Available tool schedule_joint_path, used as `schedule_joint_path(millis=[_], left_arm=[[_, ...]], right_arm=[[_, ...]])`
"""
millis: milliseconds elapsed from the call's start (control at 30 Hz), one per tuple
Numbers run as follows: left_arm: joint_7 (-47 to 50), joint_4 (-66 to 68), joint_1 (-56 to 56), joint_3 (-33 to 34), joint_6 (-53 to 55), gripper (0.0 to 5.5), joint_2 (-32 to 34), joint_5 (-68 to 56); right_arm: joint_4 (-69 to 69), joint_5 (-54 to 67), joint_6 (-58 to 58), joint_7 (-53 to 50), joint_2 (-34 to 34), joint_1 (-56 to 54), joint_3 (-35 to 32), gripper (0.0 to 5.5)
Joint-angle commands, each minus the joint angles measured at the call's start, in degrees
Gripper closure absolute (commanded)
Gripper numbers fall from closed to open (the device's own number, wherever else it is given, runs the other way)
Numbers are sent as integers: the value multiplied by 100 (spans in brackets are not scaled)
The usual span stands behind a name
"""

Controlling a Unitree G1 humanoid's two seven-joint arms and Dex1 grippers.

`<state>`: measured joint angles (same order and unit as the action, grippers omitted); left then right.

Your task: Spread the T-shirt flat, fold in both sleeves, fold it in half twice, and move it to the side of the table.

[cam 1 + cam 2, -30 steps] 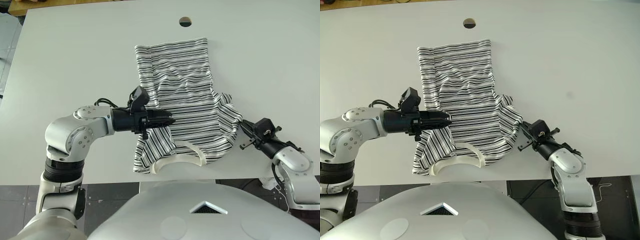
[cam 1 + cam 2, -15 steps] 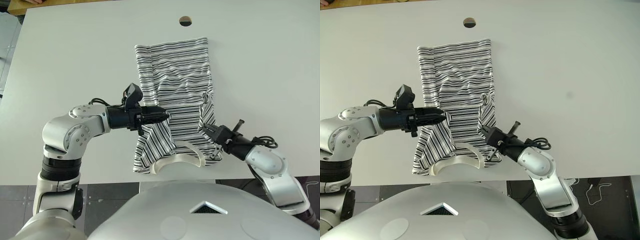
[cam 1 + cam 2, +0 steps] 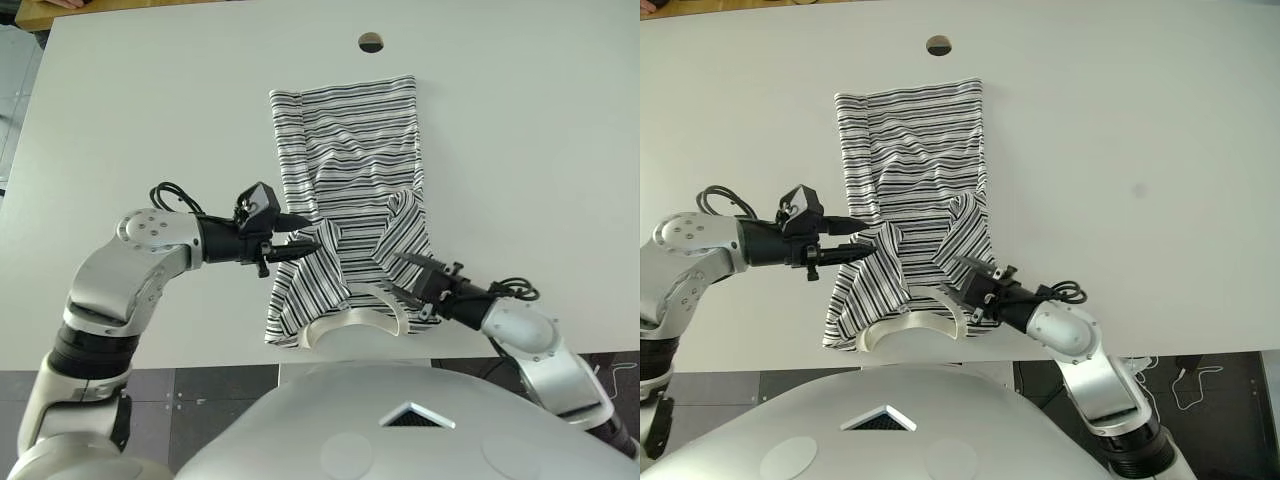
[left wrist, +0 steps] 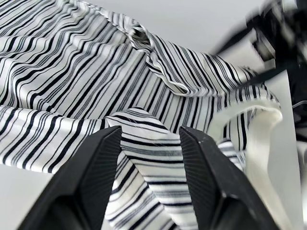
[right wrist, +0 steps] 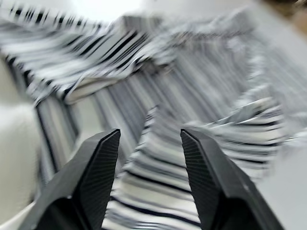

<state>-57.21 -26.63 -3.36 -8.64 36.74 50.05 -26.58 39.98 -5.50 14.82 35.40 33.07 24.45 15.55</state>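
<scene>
Right gripper inward, astride T-shirt sleeve

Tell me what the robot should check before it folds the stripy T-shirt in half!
1. The left sleeve of the black-and-white striped cloth T-shirt folded in: ok.
2. The right sleeve folded in: ok.
3. Shirt body smooth: not ok, wrinkles cross the middle.
4. The left gripper open: ok, fingers apart at the left sleeve.
5. The right gripper open: ok, fingers apart by the right sleeve.
6. Cloth free of both grippers' fingers: cannot tell.
</scene>
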Motion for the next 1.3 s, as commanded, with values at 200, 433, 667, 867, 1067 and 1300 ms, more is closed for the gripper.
schedule_joint_path(millis=[200,433,667,867,1067,1300], left_arm=[[-1041,-183,-1185,328,-2188,211,1788,1585],[-925,-53,-1446,-122,-2620,211,1707,2329],[-617,312,-1240,-644,-3069,211,1078,2797],[-620,470,-1175,-897,-3372,228,822,2870],[-685,537,-1207,-899,-3725,306,840,2758],[-814,571,-1203,-1047,-3955,416,806,2675]], right_arm=[[-372,-66,-910,842,1518,749,-1550,182],[-604,-563,-1170,1352,2061,1554,-1150,182],[-745,-769,-1590,1025,1674,1146,-538,182],[-908,-931,-1746,909,1480,773,-137,237],[-1013,-1031,-1781,821,1466,740,-5,332],[-1026,-1035,-1757,716,1494,800,24,459]])
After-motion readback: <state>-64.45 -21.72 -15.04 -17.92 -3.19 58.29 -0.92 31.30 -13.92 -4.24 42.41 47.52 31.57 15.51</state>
